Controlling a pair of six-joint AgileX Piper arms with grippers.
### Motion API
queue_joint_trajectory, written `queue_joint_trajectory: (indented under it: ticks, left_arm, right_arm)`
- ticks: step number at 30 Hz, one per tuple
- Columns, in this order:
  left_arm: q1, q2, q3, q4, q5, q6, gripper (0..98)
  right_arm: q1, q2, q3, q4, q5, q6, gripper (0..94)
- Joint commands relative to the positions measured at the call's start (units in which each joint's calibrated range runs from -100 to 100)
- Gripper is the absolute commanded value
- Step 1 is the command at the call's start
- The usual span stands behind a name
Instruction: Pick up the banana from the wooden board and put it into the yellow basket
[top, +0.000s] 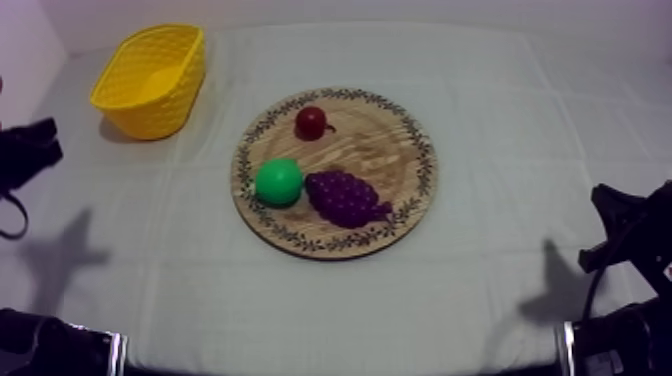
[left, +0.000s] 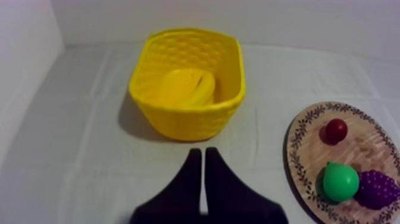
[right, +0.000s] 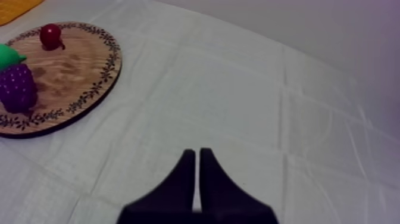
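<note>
You will find the banana (left: 189, 89) lying inside the yellow basket (left: 190, 122), at the far left of the counter (top: 520, 110), well apart from the wooden board (top: 395, 150). The board carries a small red fruit (top: 311, 122), a pear (top: 278, 182) and, just beside the pear, a bunch of grapes (top: 345, 197). Your left end effector (left: 202, 156) faces the basket, narrow and empty. Your right end effector (right: 197, 156) is likewise narrow and empty, over bare cloth near the board.

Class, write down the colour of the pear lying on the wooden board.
The pear is bright green, seen best in the top view.
</note>
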Motion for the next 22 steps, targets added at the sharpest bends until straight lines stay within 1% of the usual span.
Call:
queue_joint_trajectory:
  ticks: [1,7,12,13,17,20,22]
  left_arm:
    - [-0.01,-10.91,8.45,-0.13,0.44,0.33,0.1]
    - [-0.1,-22.53,15.98,-0.24,3.65,-0.06,0.1]
    - [-0.11,-28.28,21.89,-0.29,3.65,-0.58,0.1]
    - [-0.03,-29.18,22.88,-1.07,3.32,-0.03,0.1]
    - [0.11,-32.5,24.51,-2.66,3.5,0.38,0.1]
    - [-0.26,-34.54,24.75,-4.42,4.26,2.56,0.1]
    - [-0.5,-35.08,24.8,-5.16,4.47,3.7,0.1]
  right_arm:
    - [-0.03,-0.01,0.0,0.0,0.01,0.01,0.5]
    - [-0.03,-0.01,0.0,0.0,0.01,0.01,0.5]
    - [-0.03,-0.01,0.0,0.0,0.01,-0.02,0.5]
    - [-0.03,-0.01,0.0,0.0,0.01,-0.01,0.5]
    - [-0.13,-0.01,0.0,0.0,0.01,-0.03,0.5]
    - [-0.17,-0.01,0.0,0.0,0.01,-0.01,0.5]
    - [-0.21,-0.01,0.0,0.0,0.01,0.0,0.5]
